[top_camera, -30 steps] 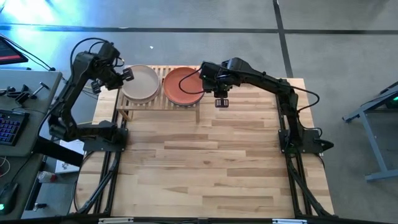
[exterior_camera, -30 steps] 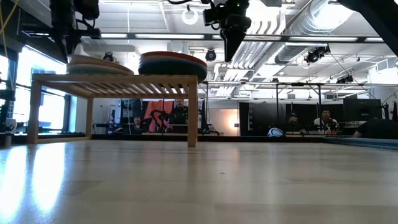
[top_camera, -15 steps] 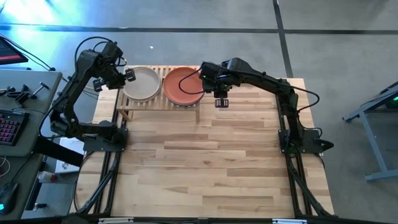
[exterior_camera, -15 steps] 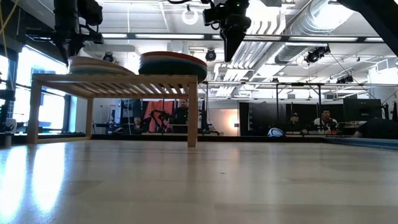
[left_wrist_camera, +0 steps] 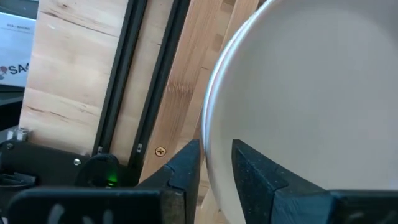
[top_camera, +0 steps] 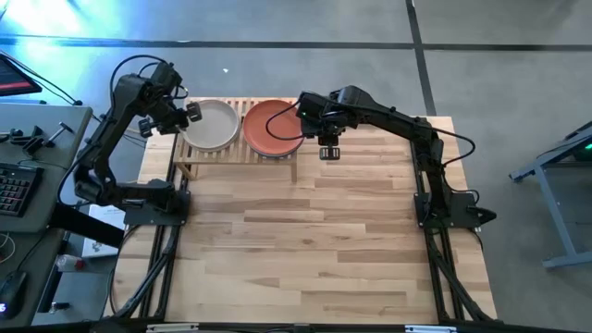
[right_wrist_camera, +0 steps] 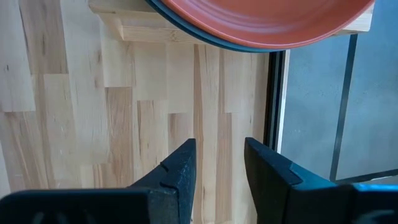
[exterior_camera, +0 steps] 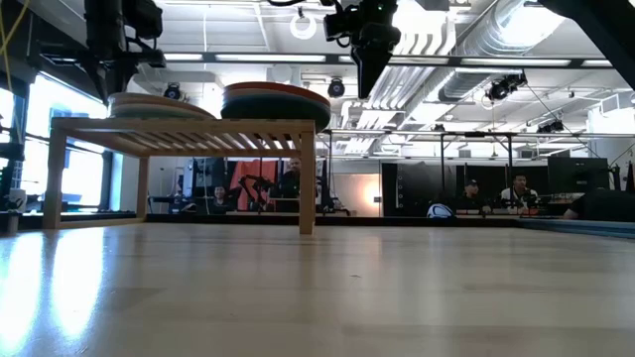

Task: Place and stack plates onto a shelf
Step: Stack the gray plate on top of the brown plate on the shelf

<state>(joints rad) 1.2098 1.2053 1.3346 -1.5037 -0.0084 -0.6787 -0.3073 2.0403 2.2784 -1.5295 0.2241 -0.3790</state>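
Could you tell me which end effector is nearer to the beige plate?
Left. The left end effector straddles the beige plate's rim; the right end effector hangs beyond the terracotta plate, off the shelf.

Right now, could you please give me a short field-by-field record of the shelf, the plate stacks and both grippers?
shelf: low wooden rack at the table's far edge
left stack: beige plate on top
right stack: terracotta red plate on top, dark teal plate under it
left gripper: fingers astride the beige plate's rim, a small gap each side
right gripper: open, empty, above the bare table beside the shelf's right end
plates off the shelf: none visible
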